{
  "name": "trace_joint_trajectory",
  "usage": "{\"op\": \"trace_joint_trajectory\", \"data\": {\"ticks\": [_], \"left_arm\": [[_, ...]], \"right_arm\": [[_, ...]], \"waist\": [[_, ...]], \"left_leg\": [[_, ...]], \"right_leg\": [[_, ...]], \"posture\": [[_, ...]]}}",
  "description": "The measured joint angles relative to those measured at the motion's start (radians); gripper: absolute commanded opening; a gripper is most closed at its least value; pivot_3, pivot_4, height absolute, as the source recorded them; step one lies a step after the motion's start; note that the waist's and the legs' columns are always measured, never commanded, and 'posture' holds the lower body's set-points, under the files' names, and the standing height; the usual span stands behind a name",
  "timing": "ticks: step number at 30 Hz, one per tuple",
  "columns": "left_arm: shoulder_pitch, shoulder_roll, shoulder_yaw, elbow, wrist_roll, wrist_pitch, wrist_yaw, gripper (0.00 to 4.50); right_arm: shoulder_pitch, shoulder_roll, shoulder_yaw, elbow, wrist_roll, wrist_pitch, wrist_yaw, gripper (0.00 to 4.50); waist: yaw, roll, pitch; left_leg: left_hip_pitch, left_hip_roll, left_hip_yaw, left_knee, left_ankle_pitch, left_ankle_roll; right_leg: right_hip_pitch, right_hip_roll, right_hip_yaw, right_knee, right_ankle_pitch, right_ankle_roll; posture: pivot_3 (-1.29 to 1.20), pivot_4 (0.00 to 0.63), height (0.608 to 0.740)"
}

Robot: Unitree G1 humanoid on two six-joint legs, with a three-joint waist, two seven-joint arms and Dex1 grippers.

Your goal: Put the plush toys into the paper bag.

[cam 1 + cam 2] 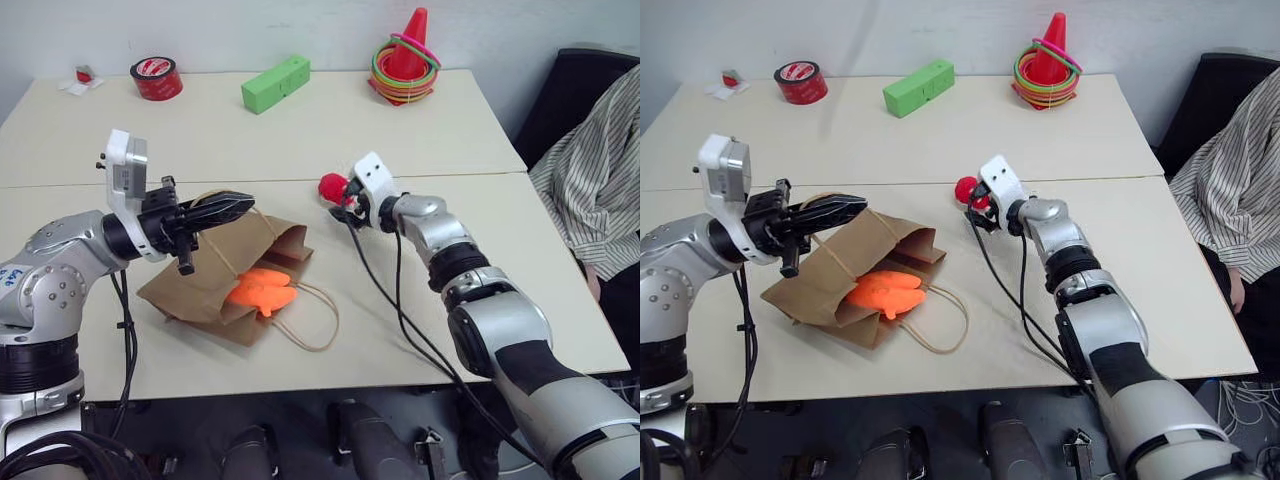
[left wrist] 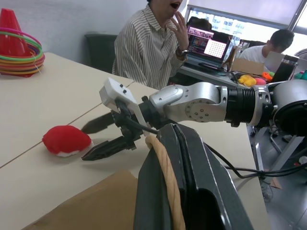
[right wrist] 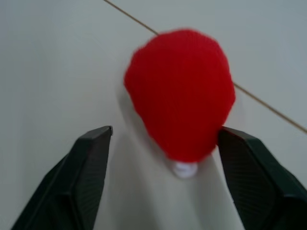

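Reaching across the pale table (image 1: pixel 420 300), the right gripper (image 2: pixel 98 139) has its two black fingers spread apart just short of the small red plush toy (image 1: pixel 333 186), which lies on the tabletop beside the seam between the two table halves. In the right wrist view one finger (image 3: pixel 249 167) grazes or nearly touches the toy's side, while the other finger stands clear of it; the toy is not clamped. Nothing lies between the fingertips and the toy.

The left gripper (image 1: pixel 235 207) has its fingers pressed together on a twisted-cord handle (image 2: pixel 168 177) of the brown paper bag (image 1: pixel 200 285), holding that edge raised. The bag lies on its side below and beyond this gripper, its mouth facing the right arm. The orange plush toy (image 1: pixel 262 291) rests at the bag's mouth, partly on the paper, with the bag's other handle (image 1: pixel 318 325) looping loose on the table just past it.

Well beyond both grippers, along the table's far edge, stand a red tape roll (image 1: pixel 156 78), a green block (image 1: pixel 275 83) and a red-orange cone with coloured rings (image 1: pixel 405 70). A person in a striped shirt (image 1: pixel 595 170) sits to the outer side of the right arm, apart from the table's working area.
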Motion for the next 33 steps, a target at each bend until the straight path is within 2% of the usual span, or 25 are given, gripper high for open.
{"op": "trace_joint_trajectory", "data": {"ticks": [5,7,19,22,24,27,33], "left_arm": [[0.007,0.003,0.002,-0.009,-0.002,0.000,0.010,0.00],[0.007,0.003,0.002,-0.010,-0.002,-0.002,0.011,0.00],[0.002,0.002,-0.004,-0.003,0.000,-0.014,0.008,0.00],[0.000,0.002,-0.005,-0.003,0.003,-0.017,0.009,0.00],[-0.002,0.000,-0.007,-0.003,0.006,-0.021,0.011,0.00],[-0.004,-0.001,-0.005,-0.001,0.008,-0.025,0.016,0.00],[-0.008,0.000,-0.006,0.004,0.009,-0.025,0.017,0.00]], "right_arm": [[-0.034,0.012,-0.038,0.059,0.001,-0.081,-0.018,0.62],[-0.034,0.011,-0.040,0.060,0.000,-0.109,-0.010,0.04],[0.022,-0.038,-0.056,-0.010,0.010,-0.085,0.156,0.04],[0.049,-0.041,-0.070,-0.086,0.020,-0.081,0.183,0.04],[0.092,-0.058,-0.078,-0.205,0.054,-0.066,0.228,0.04],[0.212,-0.100,-0.101,-0.490,0.146,-0.017,0.330,0.04],[0.413,-0.206,-0.114,-1.017,0.330,0.169,0.451,0.04]], "waist": [[-0.005,0.000,0.000],[-0.005,0.000,0.000],[-0.005,0.000,0.000],[-0.003,0.000,0.000],[0.000,0.000,0.000],[0.007,0.000,0.000],[0.014,0.000,0.000]], "left_leg": [[0.002,0.000,0.000,0.003,0.001,-0.001],[0.003,-0.001,0.000,0.003,0.002,-0.001],[0.003,0.000,0.000,0.002,0.002,-0.002],[0.003,-0.001,0.000,0.002,0.002,-0.002],[0.003,-0.001,-0.001,0.002,0.002,-0.002],[0.003,-0.001,-0.001,0.001,0.002,-0.002],[0.003,-0.001,-0.001,0.002,0.002,-0.002]], "right_leg": [[0.000,0.001,0.001,0.006,0.000,0.000],[0.000,0.001,0.001,0.008,0.000,0.000],[0.000,0.001,0.001,0.008,0.000,0.000],[0.000,0.001,0.002,0.008,0.000,0.000],[0.000,0.001,0.001,0.008,0.000,0.000],[0.000,0.001,0.001,0.007,0.000,0.001],[0.000,0.001,0.001,0.008,0.000,0.001]], "posture": [[0.00,0.150,0.740],[0.00,0.150,0.740],[0.00,0.150,0.740],[0.00,0.150,0.740],[0.00,0.150,0.740],[0.00,0.150,0.740],[0.00,0.150,0.740]]}}
